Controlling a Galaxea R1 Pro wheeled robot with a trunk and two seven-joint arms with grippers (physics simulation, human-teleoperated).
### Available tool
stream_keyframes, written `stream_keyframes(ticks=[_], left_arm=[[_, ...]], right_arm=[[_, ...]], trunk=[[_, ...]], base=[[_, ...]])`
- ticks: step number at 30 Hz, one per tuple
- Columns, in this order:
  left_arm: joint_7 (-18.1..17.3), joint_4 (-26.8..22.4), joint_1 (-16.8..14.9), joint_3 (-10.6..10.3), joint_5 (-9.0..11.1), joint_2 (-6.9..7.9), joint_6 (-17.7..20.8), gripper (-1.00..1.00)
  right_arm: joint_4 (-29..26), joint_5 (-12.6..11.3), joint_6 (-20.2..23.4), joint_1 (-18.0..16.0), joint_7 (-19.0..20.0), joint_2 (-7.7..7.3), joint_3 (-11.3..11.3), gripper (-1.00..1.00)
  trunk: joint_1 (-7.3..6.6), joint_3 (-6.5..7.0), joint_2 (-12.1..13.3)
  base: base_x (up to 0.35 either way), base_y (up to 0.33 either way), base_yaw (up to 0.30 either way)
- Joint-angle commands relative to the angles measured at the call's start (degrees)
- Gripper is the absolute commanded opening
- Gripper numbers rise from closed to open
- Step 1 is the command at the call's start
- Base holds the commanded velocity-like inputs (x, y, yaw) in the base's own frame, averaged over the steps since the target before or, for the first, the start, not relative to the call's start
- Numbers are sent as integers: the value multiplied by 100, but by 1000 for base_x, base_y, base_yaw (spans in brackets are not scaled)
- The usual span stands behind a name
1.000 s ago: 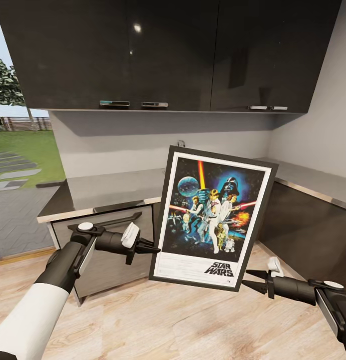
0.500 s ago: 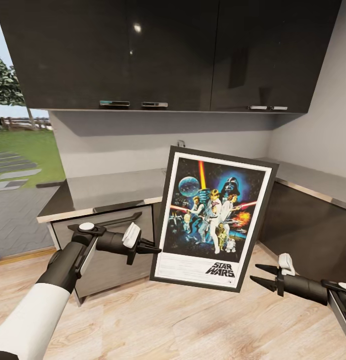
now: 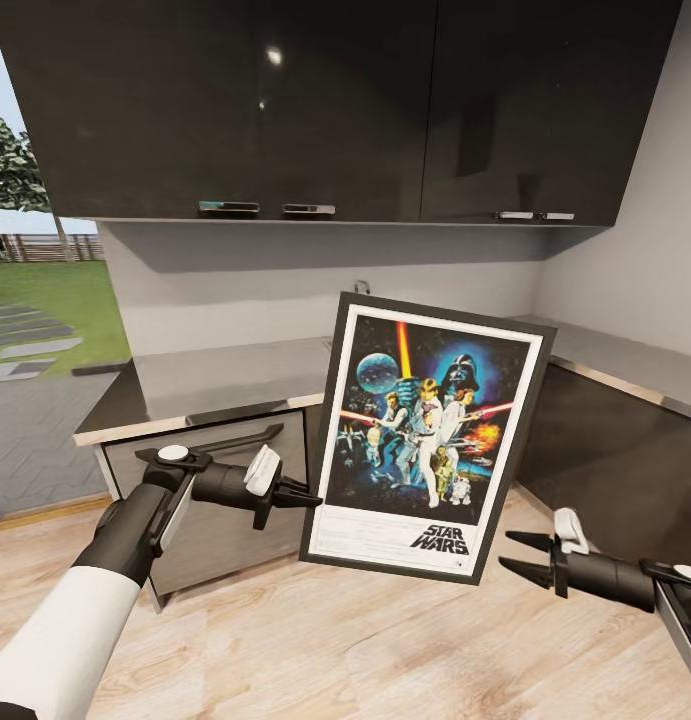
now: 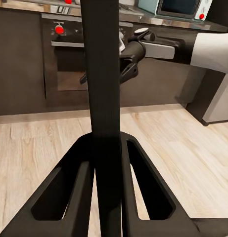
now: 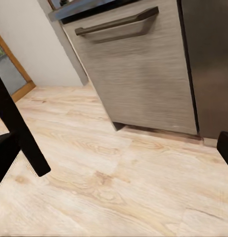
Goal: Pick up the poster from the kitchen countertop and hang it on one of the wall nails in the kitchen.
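Note:
The poster (image 3: 425, 430) hangs upright and slightly tilted in front of the grey steel countertop (image 3: 215, 375). My left gripper (image 3: 310, 497) is shut on the lower part of its left frame edge. In the left wrist view that edge is a dark bar (image 4: 101, 74) clamped between the fingers (image 4: 69, 192). My right gripper (image 3: 507, 552) is open, low at the right, a short gap away from the poster's bottom right corner. Its fingers (image 5: 2, 158) point over the wooden floor, with nothing between them. The wall nails are out of view.
Dark wall cabinets (image 3: 335, 110) hang above the worktop. A steel-fronted appliance with a bar handle (image 5: 118, 23) stands under the counter. The counter's other leg (image 3: 625, 365) runs along the right wall. A garden opening (image 3: 35, 330) lies at the left. Wooden floor (image 3: 335, 640) spreads below.
My right gripper has drawn back to the right and slightly down, away from the poster's bottom corner. The left gripper and the poster have stayed put.

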Motion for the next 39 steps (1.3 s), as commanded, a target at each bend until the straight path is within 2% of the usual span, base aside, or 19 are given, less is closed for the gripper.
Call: stream_keyframes(ticks=[1, 5, 7, 9, 26, 27, 30, 32, 39], left_arm=[[-19, -4, -4, -10, -6, 4, 49, -100], [-19, -4, -5, -16, -6, 4, 51, -100], [-19, -4, -5, -17, -6, 4, 51, -100], [-19, -4, -5, -17, -6, 4, 51, -100], [-19, -5, -3, -23, 2, -5, 51, -100], [-19, -7, -3, -24, 2, -5, 51, -100], [-19, -11, -4, -25, 2, -7, 55, -100], [-19, -11, -4, -26, 2, -10, 70, -100], [-19, -62, -4, -26, 2, -13, 85, -100]], right_arm=[[0, -5, 59, -4, 71, -1, 9, 100], [-9, 11, 57, -4, 165, 5, 105, 100], [-9, 12, 57, -4, 252, 7, 356, 100], [-12, 12, 62, -4, 289, 12, 490, 100], [-25, 12, 56, -4, 336, 80, 636, 100], [-29, 12, 51, -4, 343, 88, 672, 100], [-43, 7, 40, -16, 343, 124, 1029, 100], [-47, -6, 42, -60, 338, 136, 1167, 100], [-78, -28, 50, -172, 341, 147, 1296, 100]], trunk=[[0, -6, -4], [0, -6, -4], [0, -6, -4], [0, -6, -4], [0, -6, -4], [0, -6, -4], [0, -6, -4], [0, -6, -4], [0, -6, -4]], base=[[0, 0, 0], [0, 0, 0], [0, 0, 0], [0, 0, 0], [0, 0, 0], [0, 0, 0], [0, 0, 0], [0, 0, 0], [0, 0, 0]])
